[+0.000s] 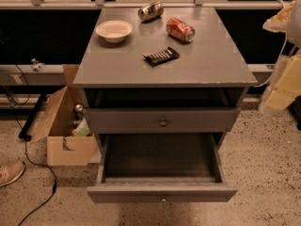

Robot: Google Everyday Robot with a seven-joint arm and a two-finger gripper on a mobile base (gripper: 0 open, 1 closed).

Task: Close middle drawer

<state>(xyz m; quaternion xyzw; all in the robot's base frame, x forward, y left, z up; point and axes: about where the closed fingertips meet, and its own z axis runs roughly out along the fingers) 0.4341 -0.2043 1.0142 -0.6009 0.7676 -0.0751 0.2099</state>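
Arm up at far rt edge, pale & close to cam, tool at its upper end, beside the surface's rt front corner, open/closed can't tell; middle drawer pulled far out, low front-centre, well apart from tool, below-left of it.

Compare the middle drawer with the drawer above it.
The middle drawer is pulled far out, its box exposed; the top drawer is out only slightly. The middle drawer's knob looks smaller than the top drawer's. Both are grey with central knobs. The gripper sits at the upper right edge, touching neither.
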